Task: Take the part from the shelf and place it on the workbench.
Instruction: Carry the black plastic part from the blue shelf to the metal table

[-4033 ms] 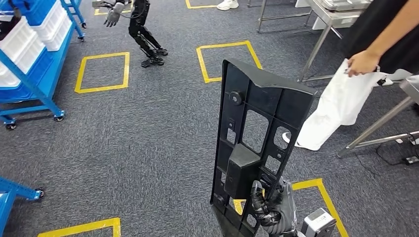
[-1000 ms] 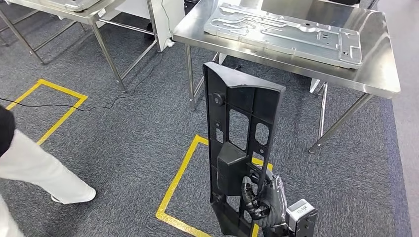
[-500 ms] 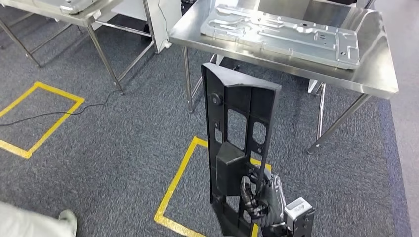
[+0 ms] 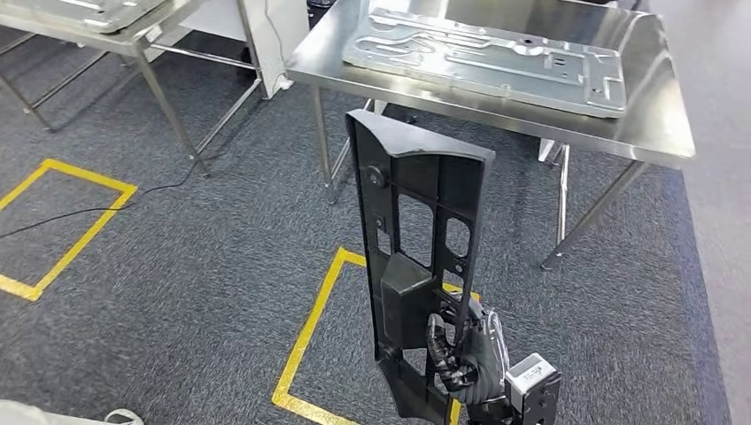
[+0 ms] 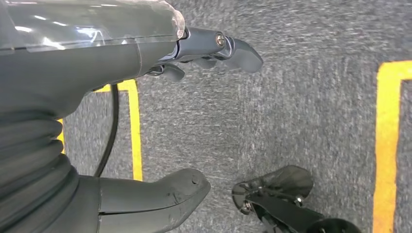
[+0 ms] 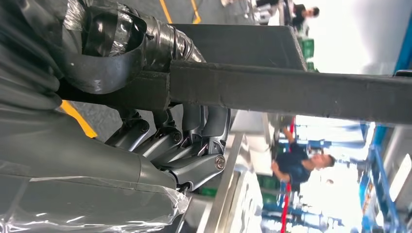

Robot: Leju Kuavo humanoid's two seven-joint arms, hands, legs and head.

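Head view: right hand [image 4: 465,354] grips part [image 4: 416,257] upright.

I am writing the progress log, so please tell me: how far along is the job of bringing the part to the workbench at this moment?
Done: the black part is off the shelf; the right hand grips its lower end and holds it upright. In hand: the carry, with the steel workbench just ahead. Left: setting the part down on it. A grey metal panel already lies on the workbench. The left hand holds nothing and hangs over the carpet.
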